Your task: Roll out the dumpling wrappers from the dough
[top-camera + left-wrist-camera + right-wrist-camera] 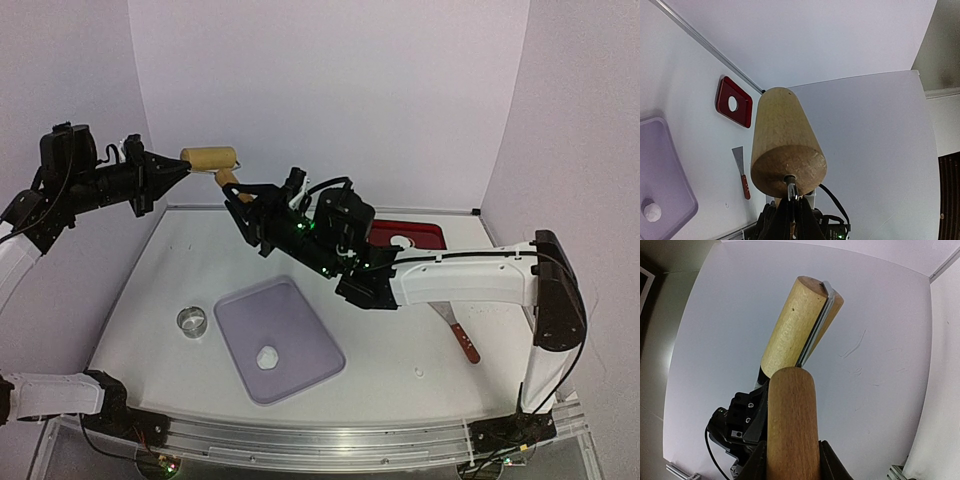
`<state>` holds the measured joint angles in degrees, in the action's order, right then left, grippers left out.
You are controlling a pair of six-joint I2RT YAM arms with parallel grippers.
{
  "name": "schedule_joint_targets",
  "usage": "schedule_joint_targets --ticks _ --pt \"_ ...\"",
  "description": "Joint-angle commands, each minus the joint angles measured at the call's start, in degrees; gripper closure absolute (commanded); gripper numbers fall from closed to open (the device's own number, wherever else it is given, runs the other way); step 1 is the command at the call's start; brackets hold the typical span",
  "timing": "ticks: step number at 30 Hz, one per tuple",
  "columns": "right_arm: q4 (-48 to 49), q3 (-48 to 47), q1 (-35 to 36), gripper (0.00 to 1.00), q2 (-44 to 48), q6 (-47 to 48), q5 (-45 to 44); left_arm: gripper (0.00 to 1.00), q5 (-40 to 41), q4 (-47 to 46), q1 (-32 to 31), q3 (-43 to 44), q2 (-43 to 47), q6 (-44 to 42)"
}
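High over the far left corner of the white table surface point(380, 370), your two arms share one tool. The left gripper point(184, 164) is pinched tight on the metal axle at the end of the pale wooden pastry roller point(208, 158). The right gripper point(243, 197) has its fingers pressed to either side of the roller's darker wooden handle point(790, 425), apparently clasping it. This reads as a mid-air handover before any rolling. The small white lump of dough point(267, 356) sits round and unflattened on the lilac plastic mat point(290, 310), toward the mat's near corner. The mat lies close to the near edge of the surface, left of centre. No finished dumpling wrappers can be made out. Your next move likely calls for the left hand to let go once the right grip is sure. The right arm would then bring the roller head down level onto the lump without pushing it off the mat. A small metal ring cutter point(192, 321) stands just beside the mat's left edge. A red rectangular tray point(425, 234) lies at the far edge toward the right corner, showing a white round spot that may be a hole or a disc. A red-handled scraper point(462, 342) lies toward the right edge. Plain pale lilac walls close the surface in on three sides, and an aluminium rail runs along its near edge.
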<state>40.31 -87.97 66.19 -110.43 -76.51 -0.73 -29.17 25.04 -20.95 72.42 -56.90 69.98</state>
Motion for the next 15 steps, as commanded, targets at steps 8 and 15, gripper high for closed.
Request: schedule_joint_targets --ticks 8,15 --pt "5.7 1.4 0.0 0.62 4.1 0.5 -1.2 1.0 -1.6 -1.3 -0.4 1.8 1.7 -1.5" --pt "8.2 2.3 0.0 0.63 4.2 0.0 -2.8 1.0 -1.3 -1.2 -0.4 1.5 2.0 -1.2"
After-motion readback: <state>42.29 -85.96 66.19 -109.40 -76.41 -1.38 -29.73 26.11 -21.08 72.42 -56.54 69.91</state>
